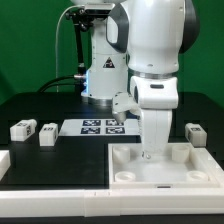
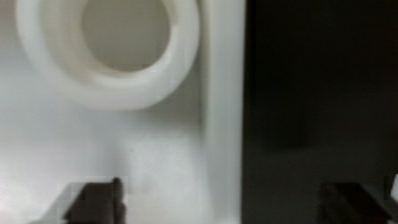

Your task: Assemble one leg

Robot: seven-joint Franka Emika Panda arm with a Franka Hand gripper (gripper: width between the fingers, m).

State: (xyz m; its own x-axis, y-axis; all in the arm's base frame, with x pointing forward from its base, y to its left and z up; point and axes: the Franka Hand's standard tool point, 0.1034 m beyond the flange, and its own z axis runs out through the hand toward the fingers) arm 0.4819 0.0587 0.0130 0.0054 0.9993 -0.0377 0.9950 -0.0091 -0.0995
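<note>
Although the gripper (image 2: 222, 205) is being hidden by the arm (image 1: 155, 60) over the tray (image 1: 120, 182), its partly cropped fingers (image 2: 93, 200) are being shown spread.

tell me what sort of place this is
Probably a robotics lab bench: a white robot arm over a black table, a marker board with printed tags, and a plain green backdrop.

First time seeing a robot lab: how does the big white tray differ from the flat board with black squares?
The tray is thick, with raised rim and holes; the marker board is thin and flat. The tray shows no tags; the marker board carries several. Both are white, lying on the black table.
</note>
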